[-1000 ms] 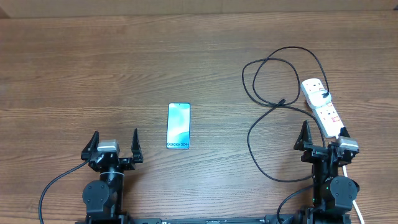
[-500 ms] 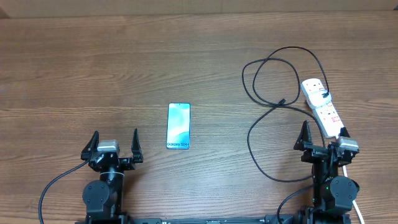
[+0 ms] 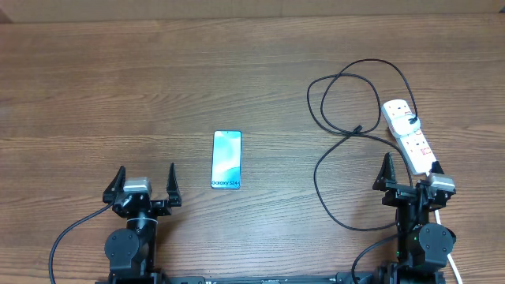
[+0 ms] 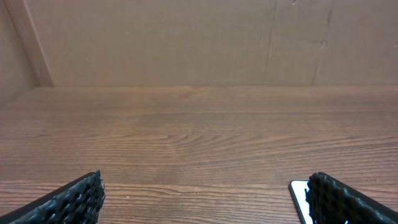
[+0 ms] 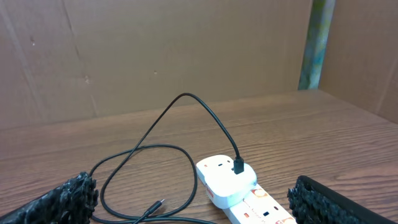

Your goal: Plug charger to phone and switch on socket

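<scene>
The phone [image 3: 226, 159] lies flat with its light blue screen up, just ahead and to the right of my left gripper [image 3: 146, 170]. Its corner [image 4: 298, 198] peeks out beside the right finger in the left wrist view, where my left gripper [image 4: 205, 205] stands open and empty. The white socket [image 3: 414, 139] lies at the right, partly between the fingers of my open right gripper [image 3: 410, 164]. The charger [image 3: 347, 79] loops on the table, its black plug [image 5: 238, 165] stuck in the socket's [image 5: 261, 211] far end. Its connector tip [image 5: 160, 205] lies loose, left of the socket.
Brown cardboard walls [image 4: 186, 37] close off the far side of the wooden table [image 3: 118, 87]. The socket's white cord [image 3: 454, 264] runs past the right arm's base. A black cable [image 3: 67, 237] trails from the left arm's base.
</scene>
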